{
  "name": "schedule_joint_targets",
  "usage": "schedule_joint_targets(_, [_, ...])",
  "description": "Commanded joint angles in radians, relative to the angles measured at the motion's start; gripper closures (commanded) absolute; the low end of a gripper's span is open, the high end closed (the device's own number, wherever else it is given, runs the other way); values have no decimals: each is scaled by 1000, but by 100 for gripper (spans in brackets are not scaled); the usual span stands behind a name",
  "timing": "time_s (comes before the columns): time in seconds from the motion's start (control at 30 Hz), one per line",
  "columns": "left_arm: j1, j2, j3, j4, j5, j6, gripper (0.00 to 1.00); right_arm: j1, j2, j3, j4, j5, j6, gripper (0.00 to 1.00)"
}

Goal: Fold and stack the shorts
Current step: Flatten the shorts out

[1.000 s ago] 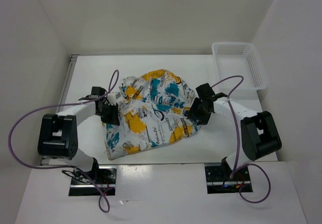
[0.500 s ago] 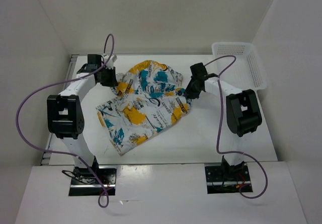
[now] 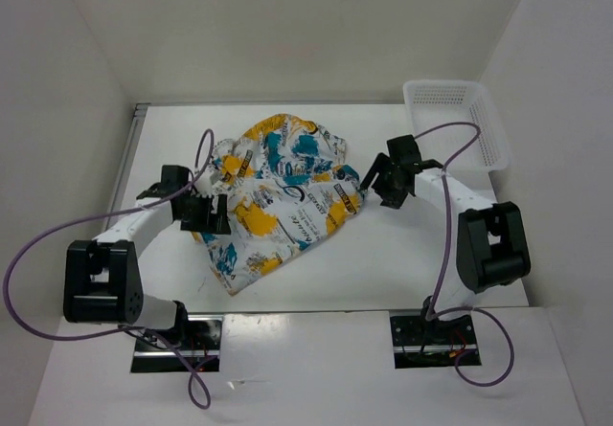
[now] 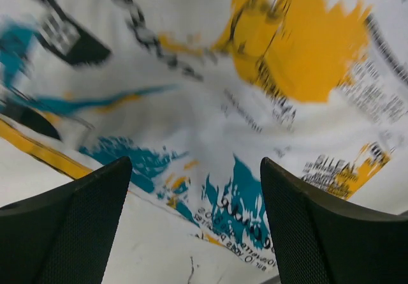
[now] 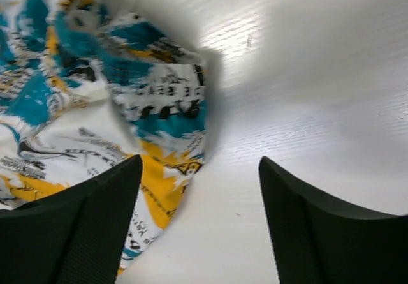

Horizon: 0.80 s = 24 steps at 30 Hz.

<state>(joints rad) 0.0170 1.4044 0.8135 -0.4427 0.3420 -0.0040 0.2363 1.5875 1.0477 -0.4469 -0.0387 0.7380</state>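
Since the shorts (image 3: 278,201) are thin printed cloth lying rumpled and partly doubled over itself, I judge them light, limp and in no way fragile. They will drape from any pinch, wrinkle easily and probably slide a little on the smooth white table (image 3: 412,254). They lie in the middle of the table, running slantwise from the far centre toward the near left, between the two arms and well apart from the white mesh basket (image 3: 455,120) at the far right corner.

A hold on an edge or corner should serve best, with a single layer pinched on each side so the cloth can be drawn flat before a fold. Which edge is the waistband I cannot tell.

The left gripper (image 4: 192,169) stands wide open over the left border of the fabric, with nothing between its fingers (image 4: 70,226). The right gripper (image 5: 199,163) is likewise spread wide and holds nothing. It hovers over the cloth's right edge, where a turned-over corner meets bare table, and that corner looks a fair place to pinch.

Small black lettering is scattered among the teal and yellow-orange blotches, but it is blurred or too small to read. No brand tag or label shows.
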Motion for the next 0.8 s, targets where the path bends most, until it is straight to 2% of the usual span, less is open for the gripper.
schedule_joint_targets(0.0, [0,-6,-74,18,-6,4,14,-25,25,-54,83,-64,1,23])
schedule_joint_targets(0.07, [0,52,-85,45,-26,4,23,-25,57,-45,103,-96,1,30])
schedule_joint_targets(0.1, [0,74,-85,62,-35,4,37,-25,92,-45,118,-108,1,32])
schedule_joint_targets(0.13, [0,97,-85,71,-35,4,45,-25,107,-22,119,-118,1,33])
schedule_joint_targets(0.17, [0,141,-65,71,-50,4,57,-25,120,-21,134,-128,-8,35])
schedule_joint_targets(0.2, [0,165,-22,71,-60,4,78,-25,129,-11,158,-128,-8,38])
schedule_joint_targets(0.23, [0,186,4,71,-72,4,86,-25,144,0,169,-145,-8,40])
schedule_joint_targets(0.3, [0,254,56,71,-86,4,99,-25,184,12,178,-170,-8,51])
schedule_joint_targets(0.33, [0,277,85,71,-101,4,100,-25,202,27,178,-182,-8,56])
schedule_joint_targets(0.37, [0,322,149,71,-101,4,100,-25,219,28,188,-182,-8,67])
schedule_joint_targets(0.43, [0,390,231,71,-121,4,100,-25,259,47,176,-182,1,80])
schedule_joint_targets(0.47, [0,412,318,71,-121,4,100,-25,259,48,175,-182,1,88])
schedule_joint_targets(0.67, [0,530,578,33,-130,4,100,-12,134,-87,201,-177,98,91])
schedule_joint_targets(0.73, [0,507,593,21,-130,4,100,0,77,-161,214,-178,135,91])
schedule_joint_targets(0.77, [0,481,561,21,-130,4,96,0,59,-179,214,-178,144,91])
